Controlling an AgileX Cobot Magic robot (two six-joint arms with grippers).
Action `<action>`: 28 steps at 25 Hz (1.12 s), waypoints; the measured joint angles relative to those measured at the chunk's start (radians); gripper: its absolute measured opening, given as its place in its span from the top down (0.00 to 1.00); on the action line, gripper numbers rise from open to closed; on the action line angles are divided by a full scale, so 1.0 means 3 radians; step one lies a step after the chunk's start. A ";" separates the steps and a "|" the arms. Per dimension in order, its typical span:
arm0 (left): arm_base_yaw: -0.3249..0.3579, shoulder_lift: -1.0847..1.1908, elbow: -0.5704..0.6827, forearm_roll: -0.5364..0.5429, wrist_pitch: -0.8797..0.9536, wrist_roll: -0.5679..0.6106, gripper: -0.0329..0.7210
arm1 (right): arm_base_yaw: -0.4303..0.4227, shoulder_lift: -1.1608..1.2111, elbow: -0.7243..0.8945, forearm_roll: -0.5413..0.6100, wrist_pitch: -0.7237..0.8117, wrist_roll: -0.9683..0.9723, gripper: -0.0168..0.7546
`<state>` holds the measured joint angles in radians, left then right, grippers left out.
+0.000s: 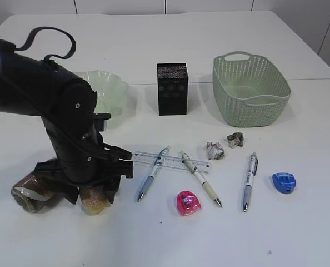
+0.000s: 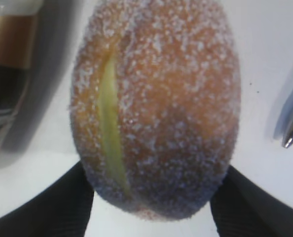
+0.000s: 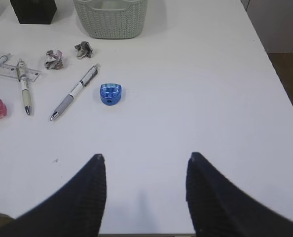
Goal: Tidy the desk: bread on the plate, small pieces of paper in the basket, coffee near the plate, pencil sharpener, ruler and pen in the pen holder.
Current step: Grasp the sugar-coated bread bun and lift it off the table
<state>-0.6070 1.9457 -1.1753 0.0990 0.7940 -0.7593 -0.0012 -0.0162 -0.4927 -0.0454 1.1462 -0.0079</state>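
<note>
On the worktop our left tool straddles the bread, a finger on each flank, apparently touching, though we cannot tell if it is clenched yet. The bread lies at the near left, its long axis running away from the wrist camera, beside the coffee, well short of the plate. We judge a soft bun may squash or slip if lifted loosely, and the arm could knock the coffee. Our right tool hangs released, empty, over bare worktop
</note>
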 joint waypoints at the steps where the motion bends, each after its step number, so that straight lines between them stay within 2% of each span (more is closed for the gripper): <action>1: 0.0000 0.0016 0.0000 0.0000 0.0000 0.0000 0.29 | 0.0000 0.0000 0.0000 0.0000 0.0000 0.0000 0.44; 3: 0.0000 0.0025 0.0000 0.0000 -0.0008 0.0000 0.30 | 0.0000 0.0000 0.0000 0.0000 0.0000 0.0000 0.44; 6: 0.0000 0.0025 0.0000 0.0000 -0.0039 0.0000 0.37 | 0.0000 0.0000 0.0000 0.0000 0.0000 0.0000 0.44; 11: 0.0000 0.0025 -0.0007 0.0000 -0.0045 -0.0007 0.58 | 0.0000 0.0000 0.0000 0.0000 0.0000 0.0000 0.44; 13: 0.0000 0.0025 -0.0011 0.0000 -0.0045 -0.0007 0.62 | 0.0000 0.0000 0.0000 0.0000 0.0000 0.0000 0.44; 23: 0.0000 0.0017 -0.0013 0.0024 0.0346 -0.0007 0.64 | 0.0000 0.0000 0.0000 0.0000 0.0000 0.0000 0.44; 28: 0.0000 -0.0218 -0.0013 0.0011 0.0521 -0.0007 0.65 | 0.0000 0.0000 0.0000 0.0000 0.0000 0.0000 0.44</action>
<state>-0.6070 1.8802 -1.1793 0.1024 0.9504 -0.7614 -0.0012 -0.0162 -0.4927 -0.0454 1.1462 -0.0079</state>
